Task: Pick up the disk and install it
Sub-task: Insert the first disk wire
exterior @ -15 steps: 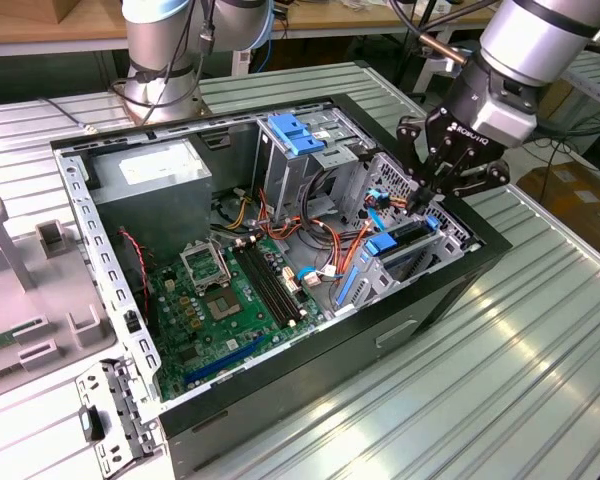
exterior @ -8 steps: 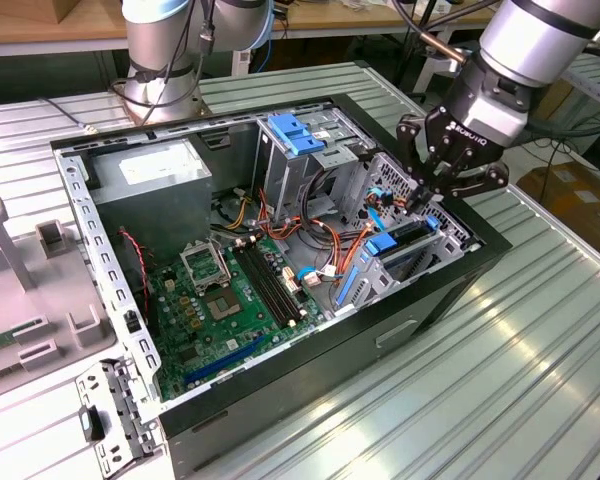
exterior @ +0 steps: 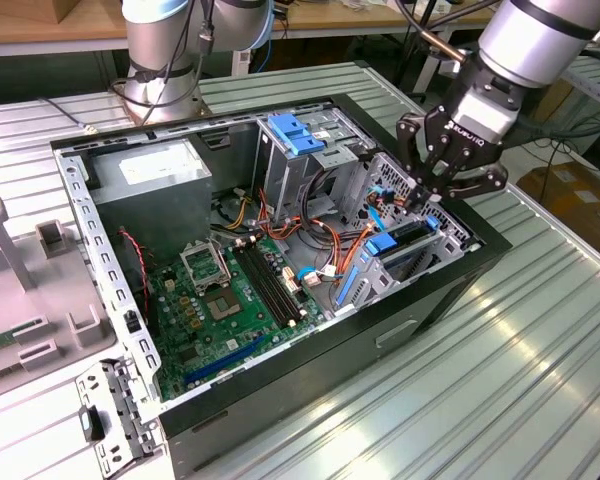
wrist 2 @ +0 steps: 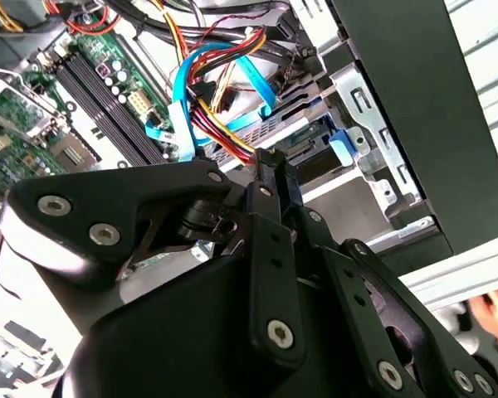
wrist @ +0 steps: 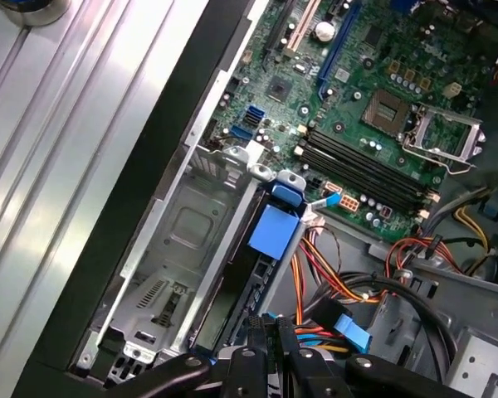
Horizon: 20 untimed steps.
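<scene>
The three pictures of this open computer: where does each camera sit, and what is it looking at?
Exterior view: off the arm, above the table, looking down into the open computer case; the arm and its gripper show over the disk in its bay.
Second wrist view: rides on the arm, looking past the gripper body at the cables.
First wrist view: rides on the arm, looking along the disk towards the motherboard; gripper at the edge.
Shared: all show the motherboard and the blue-railed disk.

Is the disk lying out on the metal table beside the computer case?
No. In the exterior view the disk sits inside the computer case, in the drive cage below the end effector.
</scene>
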Motion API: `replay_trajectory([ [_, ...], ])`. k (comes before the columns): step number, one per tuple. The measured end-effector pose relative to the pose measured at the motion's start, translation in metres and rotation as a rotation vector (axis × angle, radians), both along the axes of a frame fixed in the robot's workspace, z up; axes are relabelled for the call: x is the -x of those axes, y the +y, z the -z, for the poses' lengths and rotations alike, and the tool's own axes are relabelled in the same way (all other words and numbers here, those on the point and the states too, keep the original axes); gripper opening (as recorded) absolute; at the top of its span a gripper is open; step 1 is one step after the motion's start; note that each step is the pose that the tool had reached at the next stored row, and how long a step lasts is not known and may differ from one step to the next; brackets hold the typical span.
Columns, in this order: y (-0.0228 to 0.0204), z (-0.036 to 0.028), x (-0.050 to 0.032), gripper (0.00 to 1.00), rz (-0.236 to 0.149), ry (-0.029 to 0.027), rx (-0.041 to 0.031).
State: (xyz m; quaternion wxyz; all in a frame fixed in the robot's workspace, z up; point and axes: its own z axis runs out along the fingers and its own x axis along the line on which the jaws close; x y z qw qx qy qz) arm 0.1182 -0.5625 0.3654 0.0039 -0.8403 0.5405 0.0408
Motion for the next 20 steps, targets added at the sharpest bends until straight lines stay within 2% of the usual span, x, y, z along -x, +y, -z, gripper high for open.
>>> replay_trajectory([
  [3,0.0000,0.0002,0.0001,0.17,0.043,0.0000,0.0000],
  [8,0.0000,0.0009,0.0001,0.17,0.144,0.0000,0.0000],
  [20,0.0000,0.0025,0.0001,0.17,0.324,0.0000,0.0000],
])
